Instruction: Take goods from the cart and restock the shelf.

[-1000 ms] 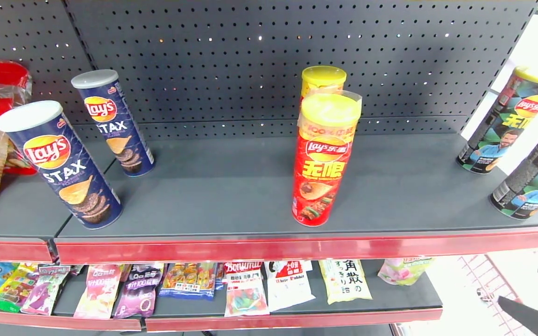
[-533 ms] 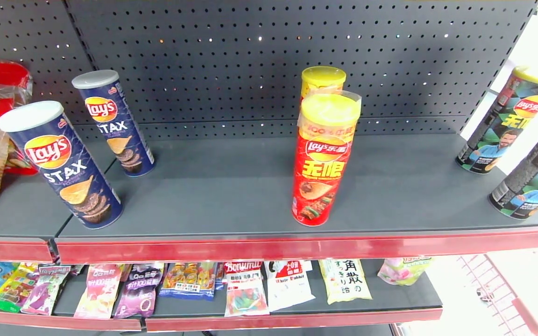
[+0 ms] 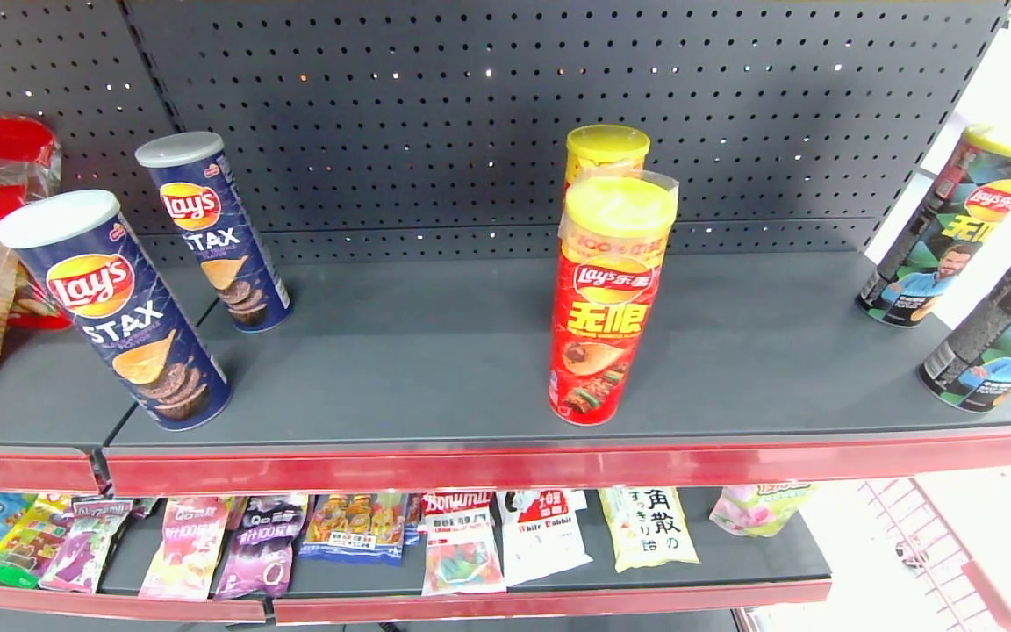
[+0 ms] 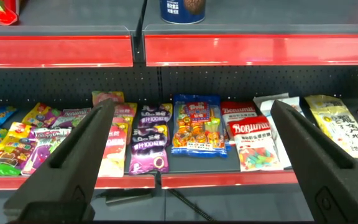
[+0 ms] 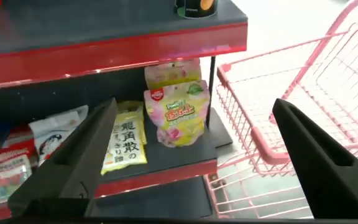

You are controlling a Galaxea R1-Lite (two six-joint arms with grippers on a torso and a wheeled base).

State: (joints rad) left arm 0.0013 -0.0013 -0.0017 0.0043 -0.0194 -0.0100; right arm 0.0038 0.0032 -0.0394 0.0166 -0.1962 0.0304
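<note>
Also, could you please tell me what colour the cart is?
The cart is pink; it shows best in the right wrist view.

Shop aisle, pegboard-backed shelf (image 3: 435, 369) of crisp tubes (image 3: 606, 307), pink wire cart (image 5: 261, 151)

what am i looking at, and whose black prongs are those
A wheeled two-armed robot is restocking a shop shelf. The wide picture is from its head camera; the other two are from wrist cameras. The black prongs are its left gripper and right gripper, both open, holding nothing. On the grey metal shelf stand two tall blue chip cans, red chip cans with yellow lids and dark green cans. Sweet bags lie on the shelf below. The pink wire cart stands past the shelf's right end.
</note>
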